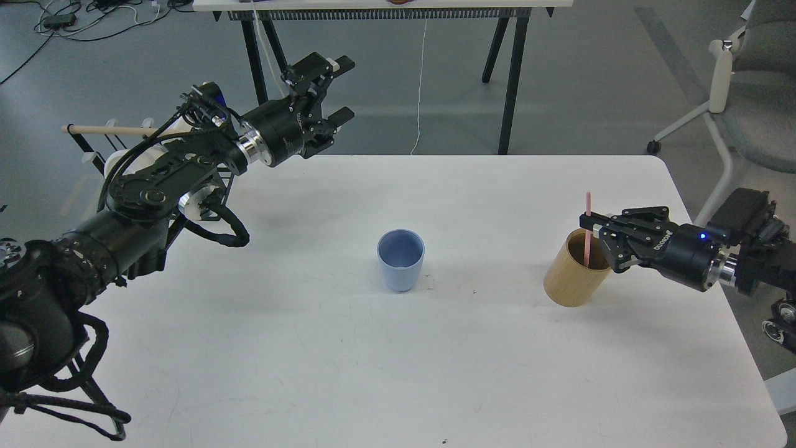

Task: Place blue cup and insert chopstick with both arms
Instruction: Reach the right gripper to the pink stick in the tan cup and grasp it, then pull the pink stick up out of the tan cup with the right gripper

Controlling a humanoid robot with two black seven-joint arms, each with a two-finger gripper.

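Note:
The blue cup (401, 258) stands upright and empty in the middle of the white table (348, 361). A pinkish-red chopstick (587, 208) stands upright, its lower end still inside the tan bamboo cylinder (571, 281) at the right. My right gripper (591, 227) is over the cylinder's rim, shut on the chopstick partway up. My left gripper (344, 88) is open and empty, high above the table's far left edge, well away from the cup.
A black wire rack with a pale wooden dowel (106, 130) and white cups sits behind my left arm. Another table's black legs (511, 81) stand beyond the far edge. An office chair (740, 106) is at the right.

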